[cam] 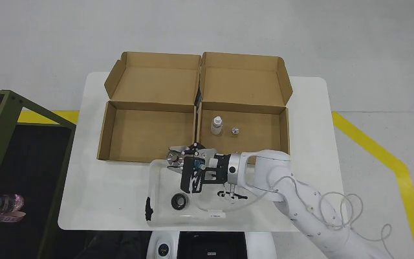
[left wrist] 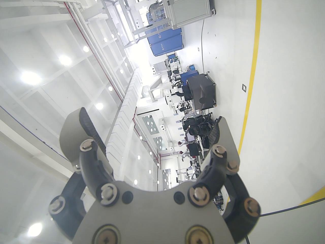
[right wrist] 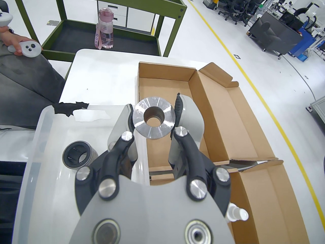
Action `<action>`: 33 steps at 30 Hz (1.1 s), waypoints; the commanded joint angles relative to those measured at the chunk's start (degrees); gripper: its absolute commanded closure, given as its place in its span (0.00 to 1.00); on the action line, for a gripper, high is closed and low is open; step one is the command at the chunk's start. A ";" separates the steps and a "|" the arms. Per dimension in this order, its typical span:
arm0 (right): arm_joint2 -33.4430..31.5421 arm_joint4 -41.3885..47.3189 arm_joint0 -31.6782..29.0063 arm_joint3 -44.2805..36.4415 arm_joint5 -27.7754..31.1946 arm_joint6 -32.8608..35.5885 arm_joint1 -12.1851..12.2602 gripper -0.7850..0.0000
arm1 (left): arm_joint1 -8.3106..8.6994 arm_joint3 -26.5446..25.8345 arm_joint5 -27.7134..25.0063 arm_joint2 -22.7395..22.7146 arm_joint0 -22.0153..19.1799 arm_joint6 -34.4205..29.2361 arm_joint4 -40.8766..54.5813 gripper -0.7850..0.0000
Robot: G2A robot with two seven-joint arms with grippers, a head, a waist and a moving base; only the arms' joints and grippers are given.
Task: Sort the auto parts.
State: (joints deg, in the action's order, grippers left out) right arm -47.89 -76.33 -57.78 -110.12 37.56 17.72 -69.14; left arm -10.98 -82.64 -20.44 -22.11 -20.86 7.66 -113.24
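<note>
Two things held my eye: the metal ring [right wrist: 154, 121] and the clear tray [right wrist: 35, 133] beneath it. The right gripper [right wrist: 154, 107] was clenched on the ring, a pad pressed to each side of its outer wall, holding it clear of the tray's floor just above the far rim. Beyond that rim lay an empty cardboard box [cam: 142, 133]. Next to it, also past the tray, a second box [cam: 259, 133] had a small white bottle [cam: 217, 123] and a small metal piece [cam: 235, 131] on its floor. Inside the tray a black bushing [right wrist: 79, 154] stood on its end.

The ring looked like solid machined metal, so I judged it heavy for its size, rigid and smooth enough to slip. The grip across its outer diameter seemed the sound one, and a hard squeeze would hardly hurt it. I would have set it down low rather than dropped it onto thin cardboard. The bushing looked steady on its end and best pinched across its sleeve.

The left gripper [left wrist: 152, 121] was away from the tray, fingers spread with nothing between them.

As for writing, the ring's face showed none. A small white label [cam: 217, 215] on the tray's near wall was too small to read, and the black tape [right wrist: 69, 107] at one corner bore no print.
</note>
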 commanded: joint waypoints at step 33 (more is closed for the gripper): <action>9.98 4.13 16.93 25.02 -9.65 3.44 -7.85 1.00 | 0.00 0.00 0.00 0.00 0.00 0.00 0.00 0.00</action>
State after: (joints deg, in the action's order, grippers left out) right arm -38.16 -72.35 -41.32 -85.76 28.10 20.82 -76.75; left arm -10.98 -82.64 -20.44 -22.11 -20.86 7.66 -113.24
